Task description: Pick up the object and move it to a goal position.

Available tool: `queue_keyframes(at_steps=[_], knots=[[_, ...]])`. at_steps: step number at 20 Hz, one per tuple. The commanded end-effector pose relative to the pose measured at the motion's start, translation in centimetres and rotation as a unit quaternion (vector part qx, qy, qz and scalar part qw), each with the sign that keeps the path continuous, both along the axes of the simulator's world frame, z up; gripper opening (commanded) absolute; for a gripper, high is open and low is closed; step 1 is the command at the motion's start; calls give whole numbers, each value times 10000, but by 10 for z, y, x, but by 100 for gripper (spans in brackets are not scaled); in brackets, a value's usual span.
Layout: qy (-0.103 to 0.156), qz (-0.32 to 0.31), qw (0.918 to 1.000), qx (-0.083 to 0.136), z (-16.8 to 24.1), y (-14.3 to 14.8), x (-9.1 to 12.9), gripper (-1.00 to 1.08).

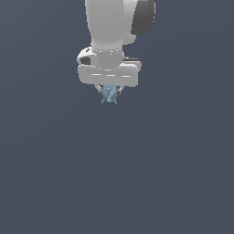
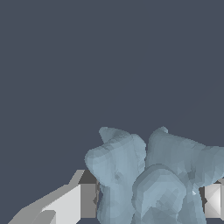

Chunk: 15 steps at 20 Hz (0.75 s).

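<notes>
You are seeing the gripper (image 1: 109,91) closing its fingers (image 2: 72,202) on both sides of the object (image 1: 109,94), which is hanging just under the hand approx. mid-scene, prob. light and stiff, so you are holding lobes, w/ slipping possible.

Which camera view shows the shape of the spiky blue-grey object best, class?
The wrist view: the object fills much of the picture, so its rounded lobes and facets are clear between the fingers. In the exterior view the object is only a tiny pale lump hanging under the white gripper, part hidden by it.
</notes>
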State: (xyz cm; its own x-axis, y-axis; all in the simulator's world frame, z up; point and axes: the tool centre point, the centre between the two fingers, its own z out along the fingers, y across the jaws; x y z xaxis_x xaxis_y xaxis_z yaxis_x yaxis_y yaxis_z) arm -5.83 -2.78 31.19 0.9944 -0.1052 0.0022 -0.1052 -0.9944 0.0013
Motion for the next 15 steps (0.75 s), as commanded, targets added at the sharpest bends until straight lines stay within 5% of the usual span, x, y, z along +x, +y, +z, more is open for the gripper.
queue_keyframes(at_steps=[1,15], knots=[[9,0,10000,2,19,5,1,-100],[10,1,10000,6,59,15,7,-100]])
